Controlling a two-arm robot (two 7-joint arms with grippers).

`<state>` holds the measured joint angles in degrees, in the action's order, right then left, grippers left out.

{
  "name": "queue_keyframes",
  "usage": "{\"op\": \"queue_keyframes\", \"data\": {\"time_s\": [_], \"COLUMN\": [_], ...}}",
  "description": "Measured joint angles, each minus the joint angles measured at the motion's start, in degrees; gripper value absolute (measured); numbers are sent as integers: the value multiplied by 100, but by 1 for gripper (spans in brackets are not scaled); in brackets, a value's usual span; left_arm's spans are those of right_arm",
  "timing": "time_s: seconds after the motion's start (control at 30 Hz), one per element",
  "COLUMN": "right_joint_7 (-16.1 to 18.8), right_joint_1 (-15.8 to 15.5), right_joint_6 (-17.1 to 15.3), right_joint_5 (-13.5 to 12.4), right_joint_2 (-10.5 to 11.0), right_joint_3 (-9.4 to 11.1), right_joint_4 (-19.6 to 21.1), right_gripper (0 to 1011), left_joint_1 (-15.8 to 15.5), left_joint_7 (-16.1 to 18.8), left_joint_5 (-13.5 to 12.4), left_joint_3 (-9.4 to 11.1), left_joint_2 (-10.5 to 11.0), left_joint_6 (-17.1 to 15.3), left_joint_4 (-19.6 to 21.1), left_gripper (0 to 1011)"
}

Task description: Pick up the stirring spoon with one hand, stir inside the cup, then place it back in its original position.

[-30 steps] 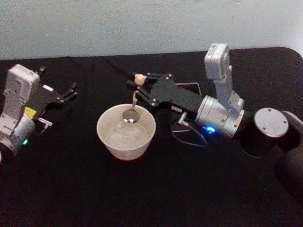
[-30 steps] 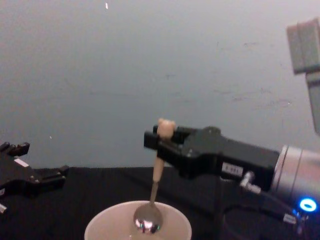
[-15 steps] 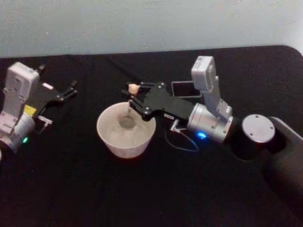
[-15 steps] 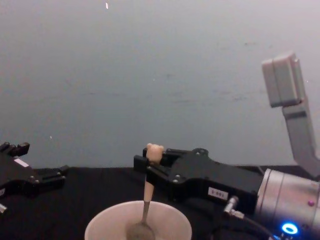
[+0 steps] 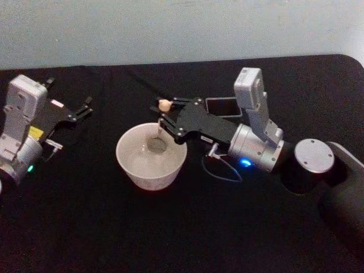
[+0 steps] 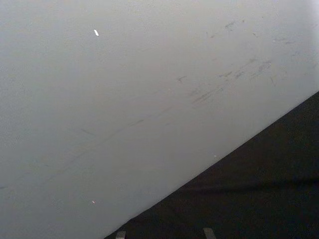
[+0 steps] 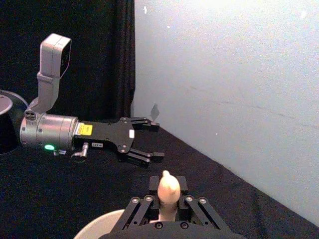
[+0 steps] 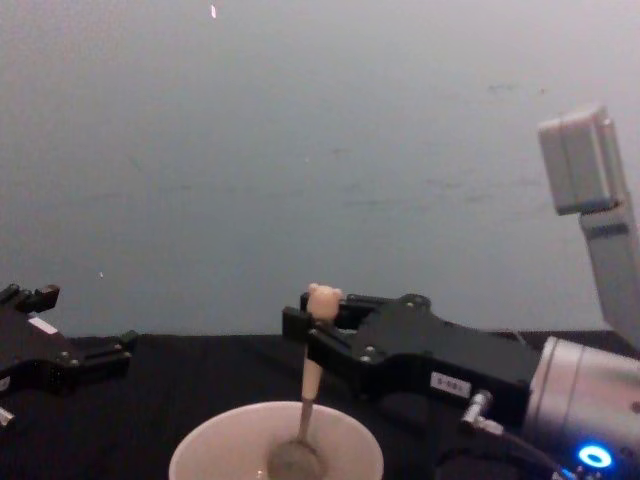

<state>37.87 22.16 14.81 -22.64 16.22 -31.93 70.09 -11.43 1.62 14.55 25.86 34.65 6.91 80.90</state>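
Head view: we judge the stirring step to be in hand. The right gripper is clamped on the beige handle of the spoon, just under its bear head, above the far side of the cup. The spoon's bowl sits down inside the cup. The square holder stands behind the cup and to its right, and its mouth looks empty. The left gripper lies well left of the cup, idle, fingers spread.

Chest view: the spoon hangs nearly upright, its bowl below the cup's rim. The cup may be dry, but we cannot tell.

Right wrist view: the bear head pokes up between the closed fingers.

Left wrist view: wall and dark table.

Next we would circle the bowl without knocking the cup's rim, then lift it clear towards the holder.
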Motion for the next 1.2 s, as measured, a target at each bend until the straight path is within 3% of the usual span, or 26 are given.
{"op": "queue_keyframes", "data": {"time_s": [0.33, 0.7, 0.93, 1.2], "right_joint_7": [77, 197, 196, 41], "right_joint_1": [-225, -454, -445, -281], "right_joint_6": [-53, -121, -155, -167], "right_joint_5": [-99, -196, -144, 7], "right_joint_2": [238, 419, 330, 83], "right_joint_3": [89, 34, -125, -242], "right_joint_4": [337, 743, 764, 490], "right_gripper": [197, 197, 197, 197], "left_joint_1": [0, 0, 0, 0], "left_joint_7": [0, 0, 0, 0], "left_joint_5": [0, 0, 0, 0], "left_joint_3": [0, 0, 0, 0], "left_joint_2": [0, 0, 0, 0], "left_joint_6": [0, 0, 0, 0], "left_joint_4": [0, 0, 0, 0], "left_gripper": [1001, 1001, 1001, 1001]}}
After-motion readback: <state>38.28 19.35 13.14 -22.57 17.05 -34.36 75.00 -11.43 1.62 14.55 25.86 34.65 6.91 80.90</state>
